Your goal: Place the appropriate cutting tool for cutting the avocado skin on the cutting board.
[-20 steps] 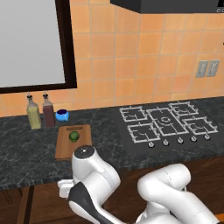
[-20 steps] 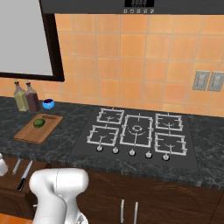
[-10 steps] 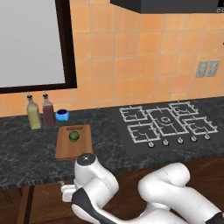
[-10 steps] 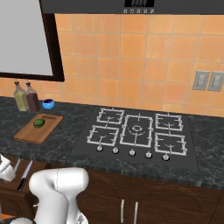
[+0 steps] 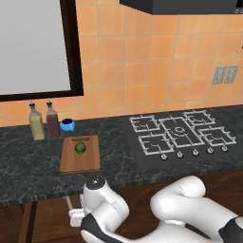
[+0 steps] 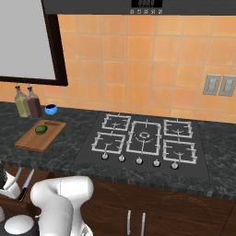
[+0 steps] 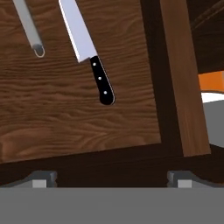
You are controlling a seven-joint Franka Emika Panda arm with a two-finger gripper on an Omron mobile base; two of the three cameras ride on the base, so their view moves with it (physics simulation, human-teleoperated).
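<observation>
The knife, with a long silver blade and a black riveted handle, lies on the wooden floor of an open drawer below the counter. It also shows as the knife at the lower left. My gripper hovers above the drawer, open, with both fingertips short of the handle and nothing between them. Up on the counter the cutting board carries the avocado near its far end. From the right side, the board and the avocado sit left of the stove.
A grey peeler lies beside the knife blade. The drawer's side wall runs along the right. Two bottles and a blue cup stand behind the board. The gas hob fills the right counter.
My arm has sunk lower in front of the counter, bringing the hand down toward the open drawer. The board and avocado have not moved.
</observation>
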